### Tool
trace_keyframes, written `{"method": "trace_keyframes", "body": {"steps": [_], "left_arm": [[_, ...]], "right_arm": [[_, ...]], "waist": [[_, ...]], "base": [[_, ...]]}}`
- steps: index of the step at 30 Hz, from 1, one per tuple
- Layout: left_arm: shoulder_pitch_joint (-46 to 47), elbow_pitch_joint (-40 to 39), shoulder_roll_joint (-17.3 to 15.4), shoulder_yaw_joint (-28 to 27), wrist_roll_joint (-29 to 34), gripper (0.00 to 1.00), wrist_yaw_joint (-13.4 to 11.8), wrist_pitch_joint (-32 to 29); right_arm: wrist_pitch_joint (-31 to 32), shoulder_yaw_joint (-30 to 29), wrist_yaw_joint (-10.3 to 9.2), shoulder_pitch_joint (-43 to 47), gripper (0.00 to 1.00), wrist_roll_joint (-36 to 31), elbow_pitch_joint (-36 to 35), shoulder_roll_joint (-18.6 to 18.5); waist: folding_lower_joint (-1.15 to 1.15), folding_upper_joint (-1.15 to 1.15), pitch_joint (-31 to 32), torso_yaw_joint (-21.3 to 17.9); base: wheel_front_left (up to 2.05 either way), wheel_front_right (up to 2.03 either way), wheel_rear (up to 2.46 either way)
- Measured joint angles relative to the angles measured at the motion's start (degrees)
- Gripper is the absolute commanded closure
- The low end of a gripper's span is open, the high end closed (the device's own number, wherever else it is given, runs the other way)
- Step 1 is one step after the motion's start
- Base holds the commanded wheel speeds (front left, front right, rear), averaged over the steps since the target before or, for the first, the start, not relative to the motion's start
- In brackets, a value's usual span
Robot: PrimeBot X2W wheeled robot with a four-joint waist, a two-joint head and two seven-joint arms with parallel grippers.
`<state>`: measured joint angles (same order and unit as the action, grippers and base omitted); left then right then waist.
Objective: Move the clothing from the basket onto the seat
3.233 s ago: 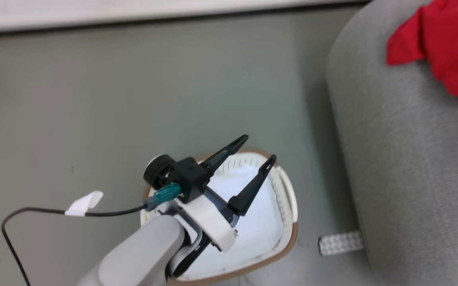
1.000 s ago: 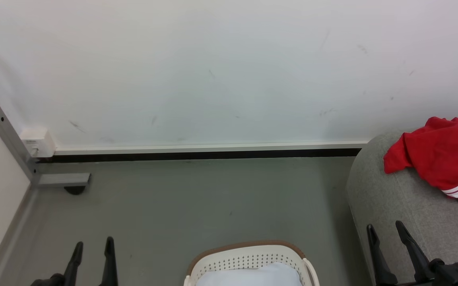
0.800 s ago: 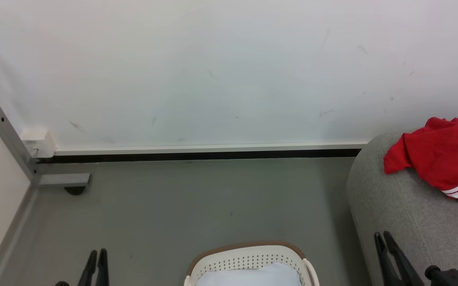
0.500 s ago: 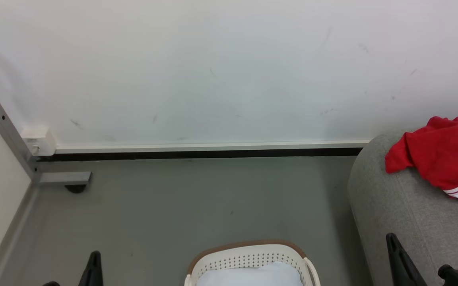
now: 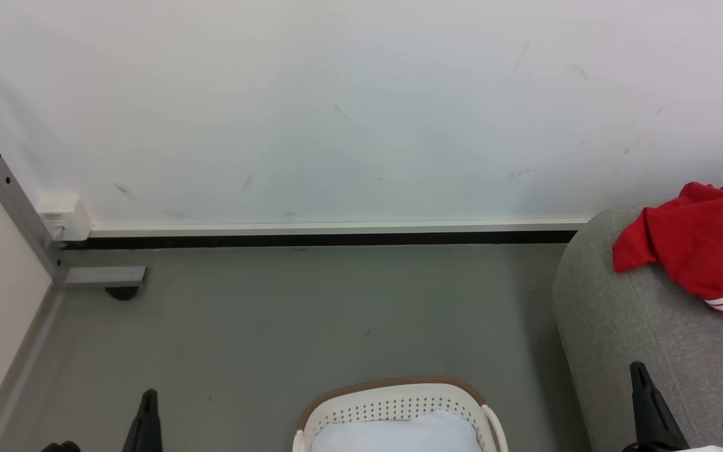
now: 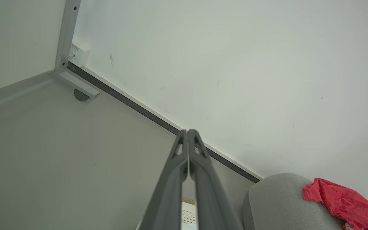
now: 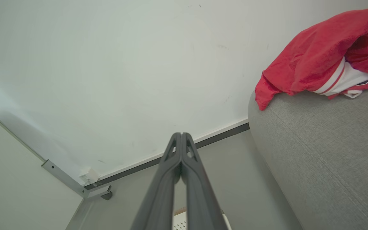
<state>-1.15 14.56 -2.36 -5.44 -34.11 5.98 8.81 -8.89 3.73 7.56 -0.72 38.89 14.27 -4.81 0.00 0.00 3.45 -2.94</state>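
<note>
Left pincer and right pincer sit fully closed, gripping nothing, low on either side of the basket. Shirt lies draped on the seat, well apart from the basket, so the transfer appears complete and no grip is needed.

Bright, even light thru the room, diffuse, no hard source I can pick out. Wall reads white w/ a faint cool greenish cast mid-frame, greyer twd the left corner. Floor is matte, no glare. There's a soft shadow band on it just left of the seat. Clothing is v. saturated red, folds shaded, detail holds. Head view is sharp. Wrist views are wide-angle: skirting runs tilted, corners a bit dimmer. Left gripper & right gripper sit close to the lens, fingers soft & grey lower down, background crisper.
</note>
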Motion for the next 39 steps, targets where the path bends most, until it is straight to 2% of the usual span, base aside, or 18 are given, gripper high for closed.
{"method": "trace_keyframes", "body": {"steps": [16, 39], "left_arm": [[1.50, -0.13, -0.03, -0.12, -13.25, 1.00, 0.15, -3.47], [3.38, -0.21, -0.09, -0.46, -28.43, 1.00, 0.63, -7.46]], "right_arm": [[3.44, -2.20, 0.00, -0.99, 1.00, 11.98, -0.01, 0.60], [7.43, -4.80, -0.01, -2.62, 1.00, 26.15, -0.03, 1.00]], "waist": [[0.00, 0.00, -0.57, 0.46], [0.00, 0.00, -1.38, 1.11]], "base": [[0.00, 0.00, 0.00], [0.00, 0.00, 0.00]]}}
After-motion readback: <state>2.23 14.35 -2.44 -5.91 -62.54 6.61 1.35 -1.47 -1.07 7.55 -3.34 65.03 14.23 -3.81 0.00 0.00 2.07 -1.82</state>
